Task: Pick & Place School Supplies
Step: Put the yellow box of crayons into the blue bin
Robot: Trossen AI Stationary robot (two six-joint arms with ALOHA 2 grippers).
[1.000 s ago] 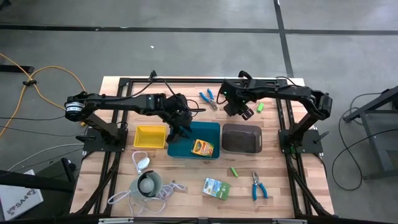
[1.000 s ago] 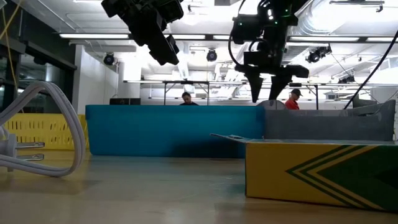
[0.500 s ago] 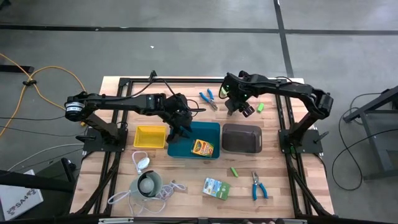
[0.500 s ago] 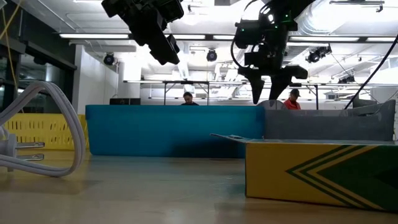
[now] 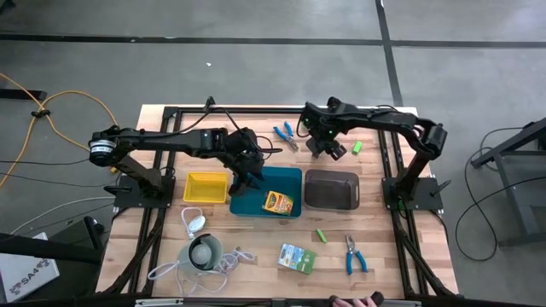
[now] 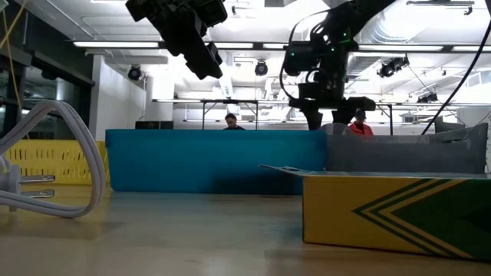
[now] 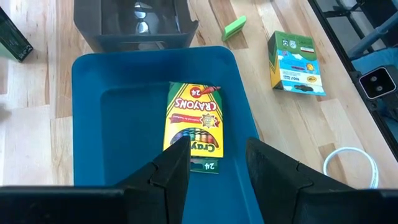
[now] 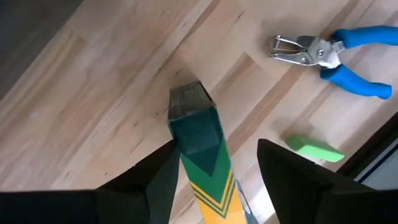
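One crayon box [image 8: 202, 165] sits below the part-open right pincer [image 8: 214, 171], not yet gripped.

Crayon box [image 8: 205, 162] cut off at the right wrist view's edge, grey tray [image 7: 134, 22] cropped in the left wrist view

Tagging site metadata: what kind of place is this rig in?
Probably an open lab or workshop: a concrete floor with taped lines, exposed ceiling ducts, and people at benches behind the wooden table.
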